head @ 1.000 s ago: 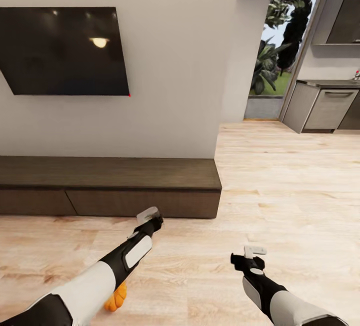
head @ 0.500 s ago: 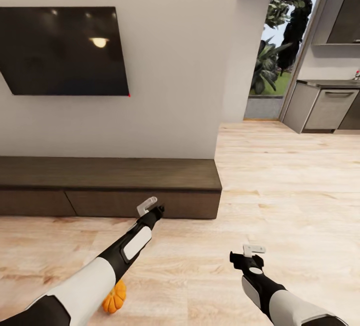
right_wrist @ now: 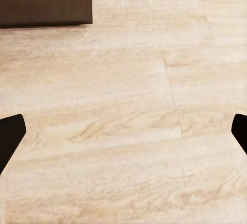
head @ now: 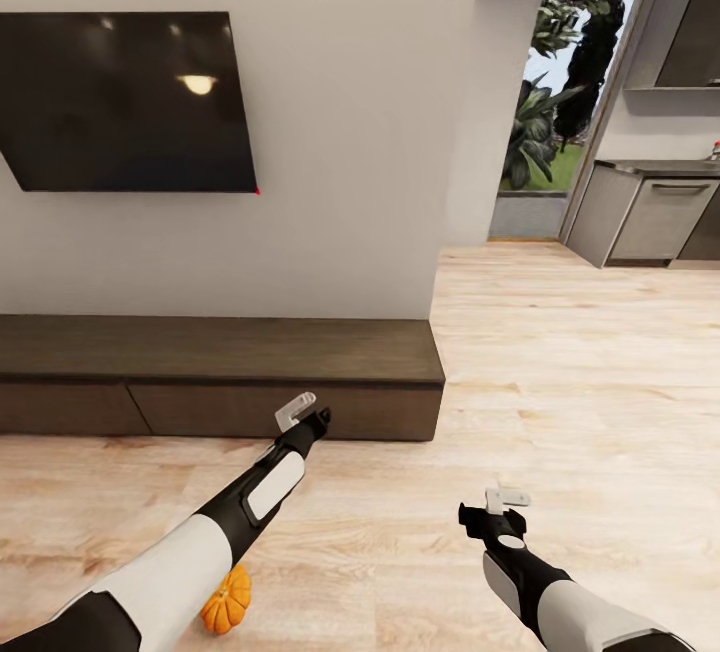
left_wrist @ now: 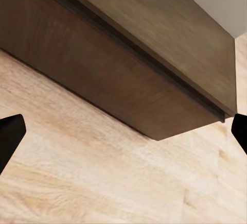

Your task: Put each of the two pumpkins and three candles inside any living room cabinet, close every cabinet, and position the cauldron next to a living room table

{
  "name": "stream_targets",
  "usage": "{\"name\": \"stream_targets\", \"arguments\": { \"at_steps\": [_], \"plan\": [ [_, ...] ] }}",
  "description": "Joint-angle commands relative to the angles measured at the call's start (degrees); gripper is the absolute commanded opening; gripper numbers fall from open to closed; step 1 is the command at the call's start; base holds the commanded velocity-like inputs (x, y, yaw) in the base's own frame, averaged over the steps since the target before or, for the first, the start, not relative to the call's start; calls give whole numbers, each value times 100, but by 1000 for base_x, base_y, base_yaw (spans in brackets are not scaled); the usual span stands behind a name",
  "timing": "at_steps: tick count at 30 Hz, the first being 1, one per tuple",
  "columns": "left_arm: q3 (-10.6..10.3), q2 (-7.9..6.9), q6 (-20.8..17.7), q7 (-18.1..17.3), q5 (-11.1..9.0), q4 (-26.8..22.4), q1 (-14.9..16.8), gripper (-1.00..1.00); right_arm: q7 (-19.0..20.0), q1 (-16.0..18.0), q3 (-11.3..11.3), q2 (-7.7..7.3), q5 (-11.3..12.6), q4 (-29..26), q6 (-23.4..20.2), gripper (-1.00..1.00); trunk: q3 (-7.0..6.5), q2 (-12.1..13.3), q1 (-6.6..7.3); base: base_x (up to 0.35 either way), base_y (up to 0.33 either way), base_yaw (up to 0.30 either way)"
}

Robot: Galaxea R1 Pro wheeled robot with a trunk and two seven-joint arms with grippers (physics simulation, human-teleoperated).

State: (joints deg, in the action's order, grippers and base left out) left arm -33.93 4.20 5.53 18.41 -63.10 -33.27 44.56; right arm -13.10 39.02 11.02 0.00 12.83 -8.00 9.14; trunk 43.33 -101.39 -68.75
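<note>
On light wood floor (head: 560, 382) | closed cabinet (head: 220, 377) | pumpkin (head: 228, 602) | both hands spread, empty

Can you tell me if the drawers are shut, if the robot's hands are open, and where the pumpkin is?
cabinet: drawer fronts shut.
left tool: open, empty, close to the cabinet front.
right tool: open, empty, over the floor.
pumpkin: lying on the floor, partly hidden under the left arm.
TV: screen dark, on the wall.
</note>
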Motion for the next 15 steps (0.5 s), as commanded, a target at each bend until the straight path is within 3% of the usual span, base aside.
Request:
{"name": "stream_targets", "arguments": {
  "at_steps": [1, 8, 15],
  "plan": [
    [0, 2, 0, 1, 0, -3, 0, 100, 0, 0, -1, 0, 0, 0, 0, 100, 0, 0, 0, 1, 0, 0],
    [0, 8, -6, 2, -6, -44, 0, 100, 5, 0, -1, 1, 0, 0, 0, 100, 0, 0, 0, 11, 0, 0],
    [0, 10, -8, 2, -9, -40, 0, 100, 6, 0, -1, 0, -14, 0, 0, 100, 0, 0, 0, 244, 0, 0]
  ]
}}
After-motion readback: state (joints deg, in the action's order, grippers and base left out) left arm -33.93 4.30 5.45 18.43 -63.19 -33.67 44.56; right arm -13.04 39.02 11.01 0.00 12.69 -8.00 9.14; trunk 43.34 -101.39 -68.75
